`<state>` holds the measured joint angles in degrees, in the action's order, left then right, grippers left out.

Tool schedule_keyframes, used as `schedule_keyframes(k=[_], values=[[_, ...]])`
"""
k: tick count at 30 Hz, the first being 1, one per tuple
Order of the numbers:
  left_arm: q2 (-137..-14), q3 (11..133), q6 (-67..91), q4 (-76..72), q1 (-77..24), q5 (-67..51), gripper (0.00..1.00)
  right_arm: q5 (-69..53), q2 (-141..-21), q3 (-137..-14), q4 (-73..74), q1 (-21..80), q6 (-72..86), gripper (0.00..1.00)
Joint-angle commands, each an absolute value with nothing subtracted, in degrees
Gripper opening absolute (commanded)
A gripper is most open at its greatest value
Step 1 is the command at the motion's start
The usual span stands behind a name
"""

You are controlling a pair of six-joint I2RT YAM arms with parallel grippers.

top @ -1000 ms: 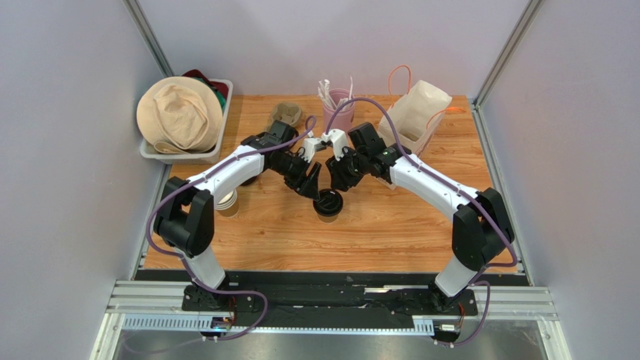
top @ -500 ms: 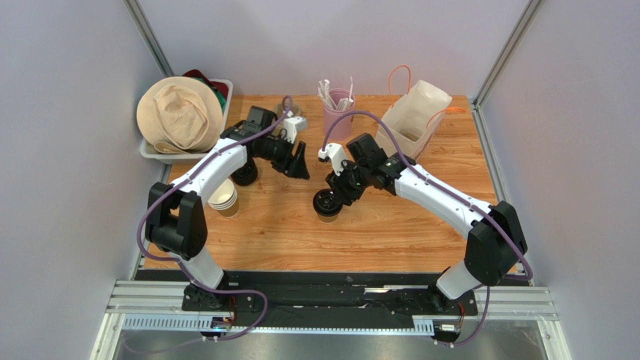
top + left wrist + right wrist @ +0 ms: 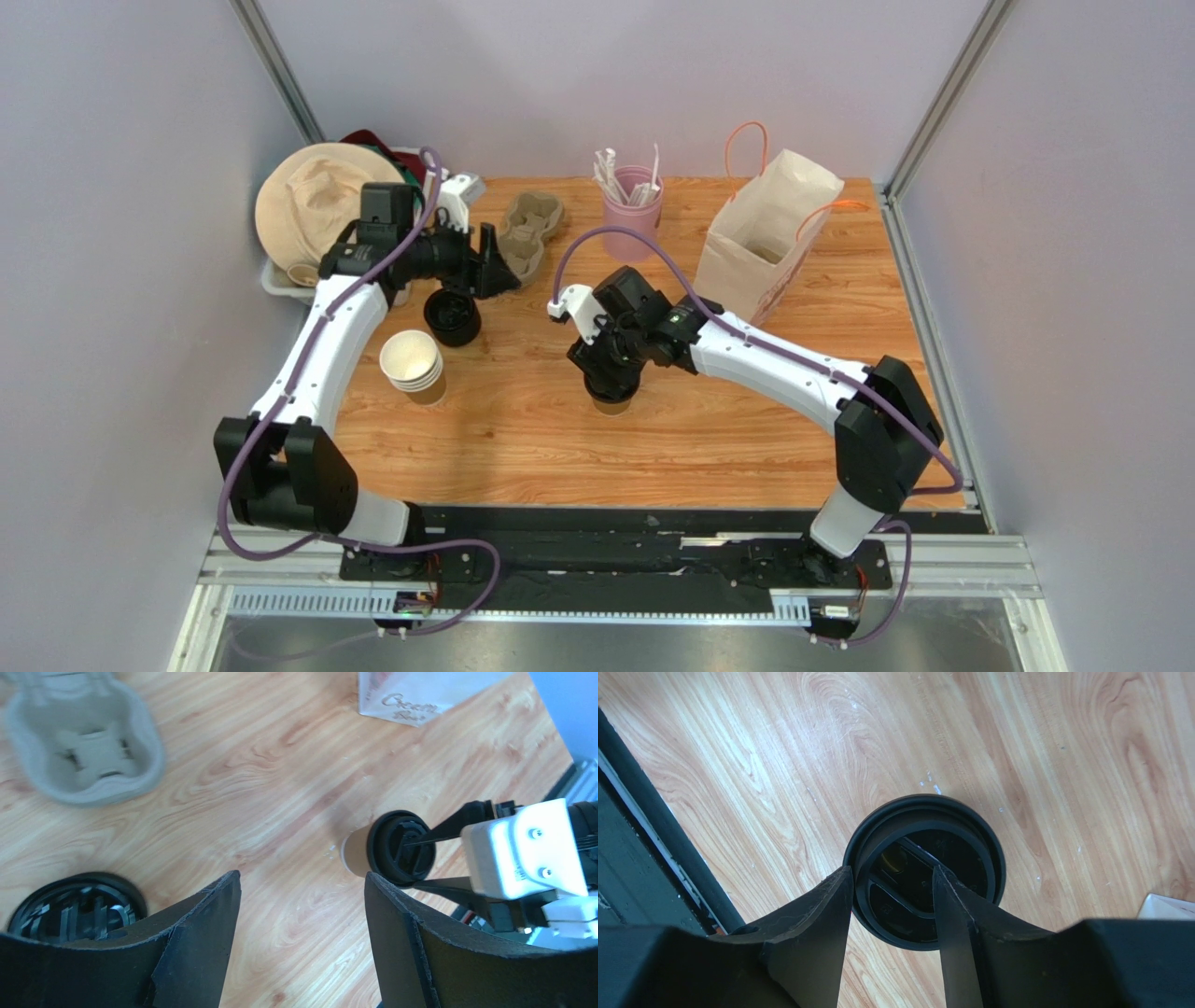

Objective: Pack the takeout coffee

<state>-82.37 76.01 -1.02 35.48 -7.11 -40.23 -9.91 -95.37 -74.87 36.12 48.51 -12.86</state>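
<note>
A: In the middle of the bench point(image 3: 561, 448), slightly toward the near edge: is that the takeout coffee point(image 3: 354, 859)?
B: Yes. It's upright, brown side showing, with a black lid point(image 3: 969, 857) seated on it. It stands apart from everything else.
A: Right hand point(image 3: 892, 875)?
B: Directly over the cup, pointing down. Its fingers point(image 3: 815, 931) are parted, with a gap narrower than the lid. One tip is at the lid's rim and the other is across its middle. Nothing is clamped between them, so it's released. Can't tell whether the tips touch the lid.
A: Toward the left edge?
B: A nested stack of paper cups point(image 3: 414, 367), upright and well apart from the coffee. Just beyond it are black lids point(image 3: 452, 318), apparently stacked.
A: Left hand point(image 3: 302, 878)?
B: Over the far-left part of the bench, beyond the black lids and beside the pulp cup carrier point(image 3: 533, 217). Spread wide, holding nothing.
A: Far edge?
B: The carrier is left of centre. The pink cup of white sticks point(image 3: 631, 203) is about centre. The paper bag point(image 3: 765, 231) with orange handles is toward the far-right corner, top open. Off the far-left corner is a grey bin point(image 3: 288, 280) with a tan hat point(image 3: 330, 203) on top.
</note>
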Motion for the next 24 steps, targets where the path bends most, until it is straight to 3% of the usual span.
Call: schedule_keyframes(k=[1, 8, 14, 24], values=[[-78.2, 75.1, -0.3, 33.5, -3.3, -40.3, 0.74, -7.9, -95.7, -78.7, 34.8, 49.4, -10.7, 0.5], [-73.9, 71.5, -0.4, 31.2, -2.7, -39.0, 0.76, -3.7, -96.5, -79.5, 35.1, 51.7, -9.9, 0.48], [-73.6, 71.1, -0.3, 30.5, -2.7, -39.0, 0.77, -0.4, -97.8, -78.4, 35.0, 53.8, -9.7, 0.4], [-72.9, 69.9, -0.3, 29.4, -2.6, -38.9, 0.77, 3.6, -97.1, -77.4, 34.5, 54.1, -9.8, 0.05]])
